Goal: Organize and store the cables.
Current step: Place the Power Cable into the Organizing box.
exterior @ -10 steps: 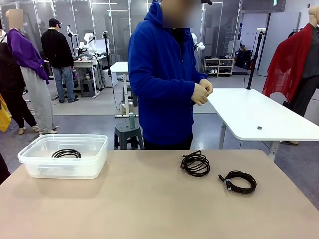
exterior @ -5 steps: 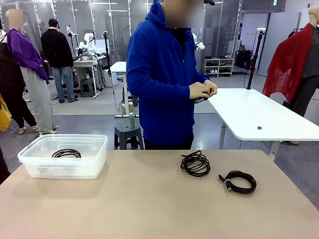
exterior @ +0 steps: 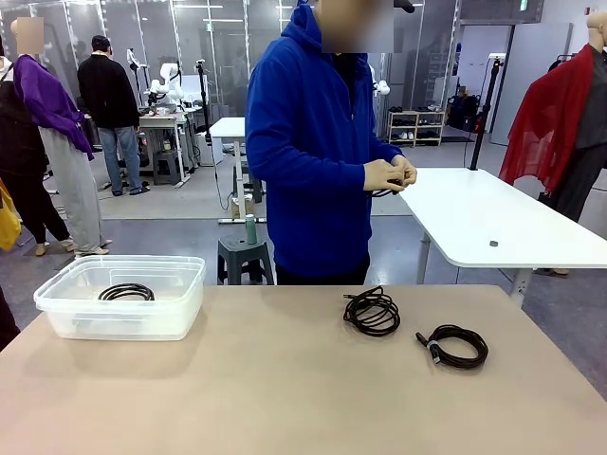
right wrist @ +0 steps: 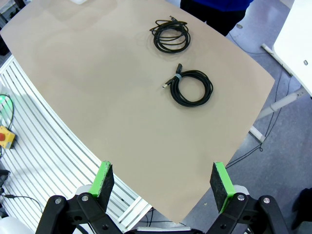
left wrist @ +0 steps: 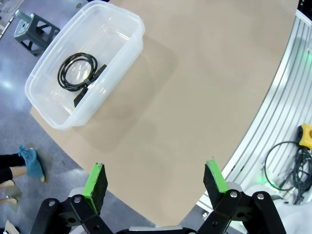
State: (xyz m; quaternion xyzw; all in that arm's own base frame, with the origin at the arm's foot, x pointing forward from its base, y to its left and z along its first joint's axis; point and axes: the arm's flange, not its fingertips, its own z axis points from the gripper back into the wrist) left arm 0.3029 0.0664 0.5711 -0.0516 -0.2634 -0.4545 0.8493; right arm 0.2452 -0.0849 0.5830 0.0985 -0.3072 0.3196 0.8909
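Observation:
Two coiled black cables lie on the tan table: one [exterior: 372,312] [right wrist: 170,35] near the far edge, another [exterior: 454,345] [right wrist: 190,87] to its right. A third coiled cable [exterior: 126,292] [left wrist: 78,73] rests inside the clear plastic bin [exterior: 57,303] [left wrist: 127,46] at the table's left. The person in a blue hoodie stands at the far side, both hands [exterior: 389,176] together at chest height on a small dark cord. My left gripper [left wrist: 156,180] hangs open high above the table near the bin. My right gripper [right wrist: 162,182] is open too, high over the near right edge.
A white table [exterior: 493,223] stands behind the person to the right, and a green stool [exterior: 244,254] sits just beyond the far edge. A slatted aluminium base [right wrist: 44,146] [left wrist: 273,122] borders the near side of the table. Broad bare tabletop [exterior: 285,389] lies between bin and cables.
The person's hands have shifted slightly while working the small cord at chest height. The cables on the table and the bin have not moved.

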